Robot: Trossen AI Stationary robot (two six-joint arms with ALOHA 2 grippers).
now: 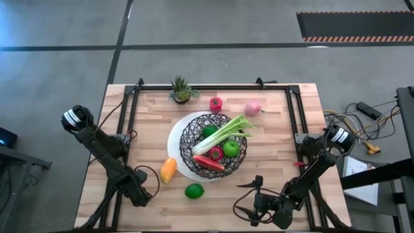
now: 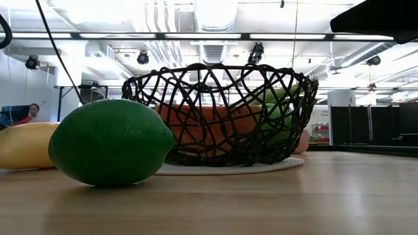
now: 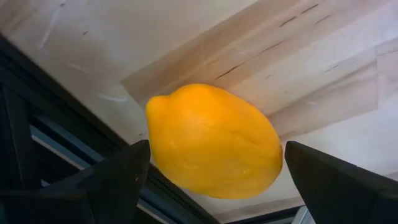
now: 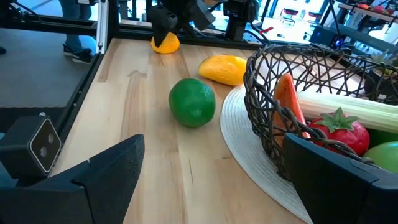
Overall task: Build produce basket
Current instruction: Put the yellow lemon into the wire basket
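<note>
The black wire basket (image 1: pixel 191 137) stands mid-table on its white plate. It holds a celery stalk (image 1: pixel 228 129) and green, red and orange pieces. My left gripper (image 3: pixel 217 149) is open and points down over an orange-yellow fruit (image 3: pixel 214 140) lying on the table near the left front; its fingers stand on either side of the fruit. That fruit (image 4: pixel 165 43) also shows under the gripper in the right wrist view. My right gripper (image 4: pixel 214 143) waits open near the front edge, level, facing a green lime (image 4: pixel 193 102).
A second yellow-orange piece (image 1: pixel 168 169) lies against the plate's left rim and the lime (image 1: pixel 194 191) in front of it. A red piece (image 1: pixel 215 103), a pink piece (image 1: pixel 252 108) and a small potted plant (image 1: pixel 181 90) sit behind the basket. Black frame rails border the table.
</note>
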